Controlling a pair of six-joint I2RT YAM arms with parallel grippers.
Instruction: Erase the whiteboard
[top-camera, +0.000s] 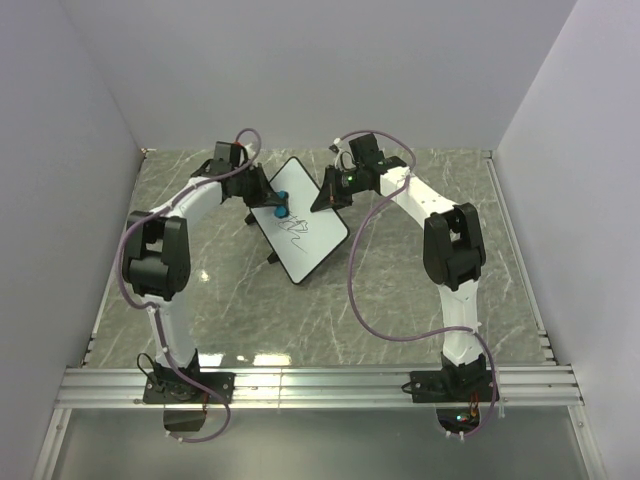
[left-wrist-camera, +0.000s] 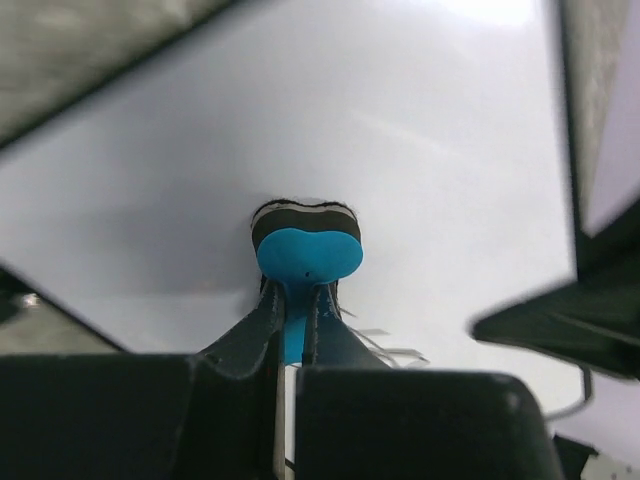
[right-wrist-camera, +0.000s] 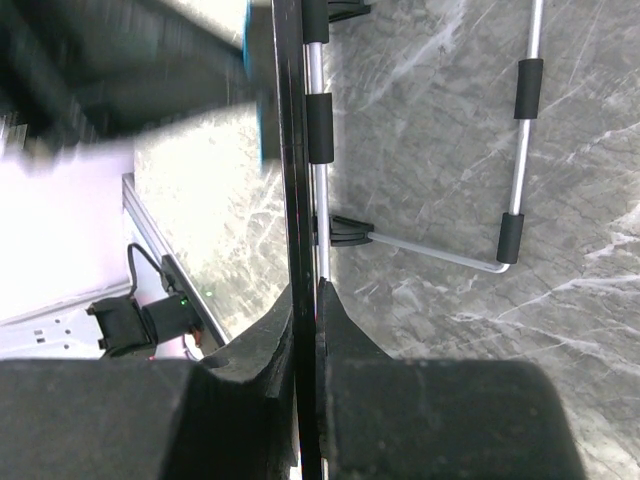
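Right wrist view shows the whiteboard edge-on only, with the left gripper blurred at the upper left of that frame. In the left wrist view the left gripper blocks most of the black scribble. Left gripper is pinched tight on a small blue eraser, its dark felt face against the white surface near the far end. Right gripper is clamped on the board's right edge, and the board sits skewed mid-table between the arms, with a wire stand on its back side.
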